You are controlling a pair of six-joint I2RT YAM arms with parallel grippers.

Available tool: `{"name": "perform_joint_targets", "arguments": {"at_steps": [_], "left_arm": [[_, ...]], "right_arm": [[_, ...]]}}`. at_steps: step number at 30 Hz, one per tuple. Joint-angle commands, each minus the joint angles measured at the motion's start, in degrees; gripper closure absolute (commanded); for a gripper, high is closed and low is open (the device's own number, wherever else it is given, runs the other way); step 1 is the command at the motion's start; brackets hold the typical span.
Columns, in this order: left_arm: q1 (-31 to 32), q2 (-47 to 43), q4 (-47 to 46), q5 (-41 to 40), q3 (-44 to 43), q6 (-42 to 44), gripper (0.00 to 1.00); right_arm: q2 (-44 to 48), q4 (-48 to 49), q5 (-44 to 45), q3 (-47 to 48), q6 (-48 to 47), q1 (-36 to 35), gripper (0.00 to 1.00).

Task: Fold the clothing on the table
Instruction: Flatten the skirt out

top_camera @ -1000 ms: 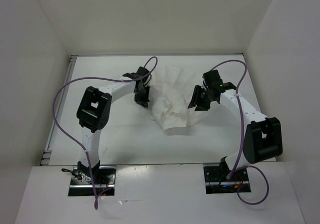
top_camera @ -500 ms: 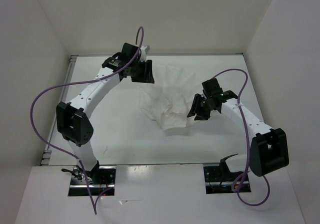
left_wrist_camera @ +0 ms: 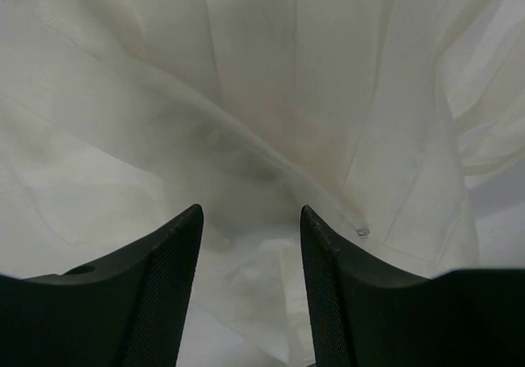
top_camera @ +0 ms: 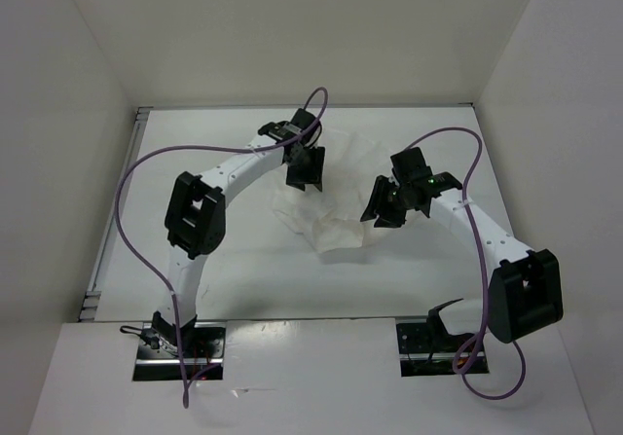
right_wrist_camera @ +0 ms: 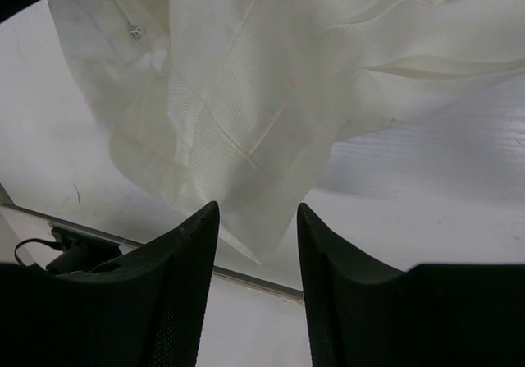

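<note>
Clothing [top_camera: 336, 216]: thin, sheer, creased white fabric, lying bunched in an irregular heap mid-table [top_camera: 224, 279], which is matte white. The left gripper [left_wrist_camera: 250, 219] is hovering over its far-left part, ribbed black fingers [left_wrist_camera: 168, 285] standing apart and gripping nothing. The right gripper [right_wrist_camera: 257, 215] is gaping likewise at its right edge.

Left gripper [top_camera: 305, 179] opened, moved above clothing [top_camera: 341, 219] far side, right gripper [top_camera: 378, 211] shifted slightly toward the front

White panels close three sides: back wall [top_camera: 311, 36], left wall [top_camera: 49, 163], right wall [top_camera: 569, 114]; the light is soft and even. A grey metal rail [top_camera: 105, 245] runs below the left wall; a white ledge [top_camera: 311, 377] spans the front.
</note>
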State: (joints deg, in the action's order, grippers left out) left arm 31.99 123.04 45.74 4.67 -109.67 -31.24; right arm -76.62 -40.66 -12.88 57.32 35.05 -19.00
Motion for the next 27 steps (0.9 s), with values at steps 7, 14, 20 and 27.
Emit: {"name": "perform_joint_targets", "arguments": {"at_steps": [7, 14, 20, 27], "left_arm": [[2.47, 1.67, 0.06, -2.56, -5.29, -5.75, 0.41], [3.08, 5.45, 3.48, -3.78, -8.37, -5.15, 0.39], [3.7, 7.99, 5.85, -6.86, -7.75, -4.61, 0.39], [4.22, 5.99, 5.17, -3.44, -6.44, -2.51, 1.0]], "right_arm": [[1.91, 2.43, 0.05, 1.22, -3.05, -0.68, 0.5], [2.96, 1.38, 0.66, 0.69, -4.64, -0.68, 0.5], [3.49, 1.38, 0.67, 0.69, -5.16, -0.68, 0.5], [5.16, 1.38, 1.81, 0.69, -4.55, -0.68, 0.63]]}}
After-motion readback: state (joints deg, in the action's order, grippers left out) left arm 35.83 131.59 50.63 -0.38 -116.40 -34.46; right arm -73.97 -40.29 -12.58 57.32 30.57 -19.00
